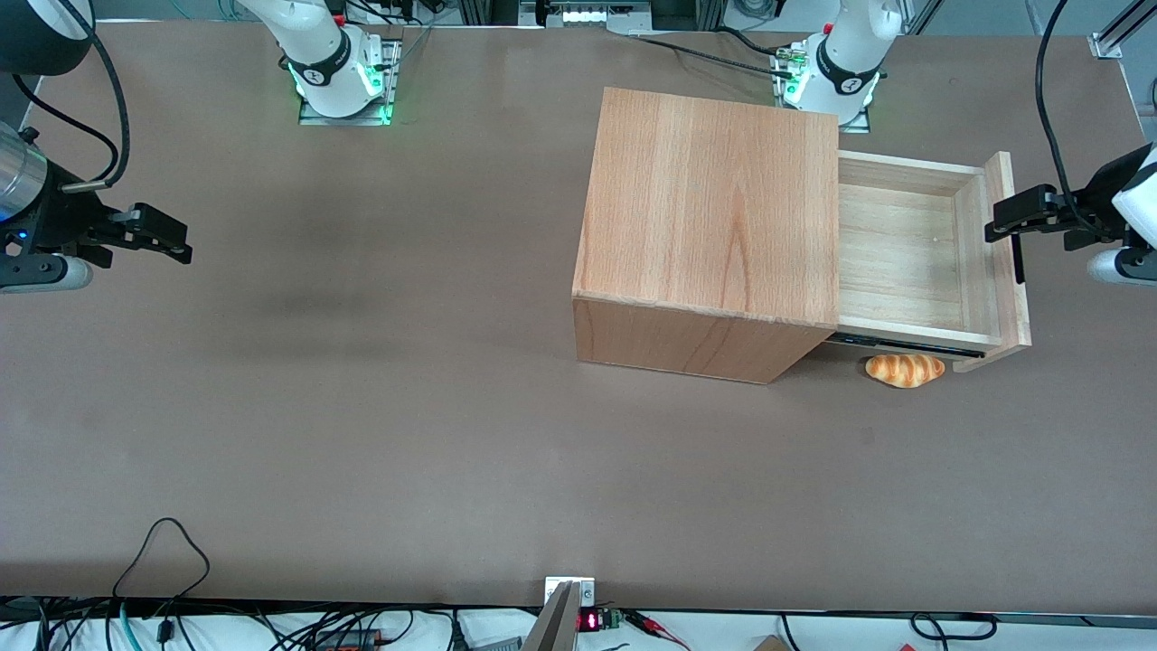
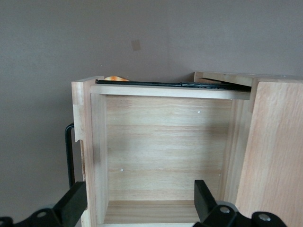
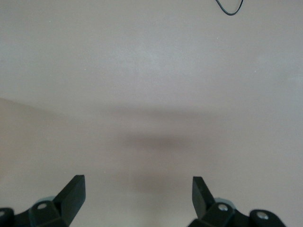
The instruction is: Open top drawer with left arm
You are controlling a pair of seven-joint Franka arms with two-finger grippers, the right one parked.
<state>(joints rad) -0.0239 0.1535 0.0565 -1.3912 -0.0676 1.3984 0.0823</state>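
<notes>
Gripper [image 1: 1005, 217] spread wide above the top drawer [image 1: 904, 258] (already pulled well out), so probably just needs backing off clear.

**Wood tones on a brown bench**

The top drawer [image 1: 907, 256] is pale wood with a black handle [image 1: 1019, 259]. The cabinet [image 1: 710, 226] is warmer, reddish-grained wood. The pincer [image 1: 994, 222] is black, the left arm [image 1: 1137, 194] white. A golden, brown-striped bread roll [image 1: 905, 370] lies on the dull brown bench [image 1: 362, 407].
</notes>
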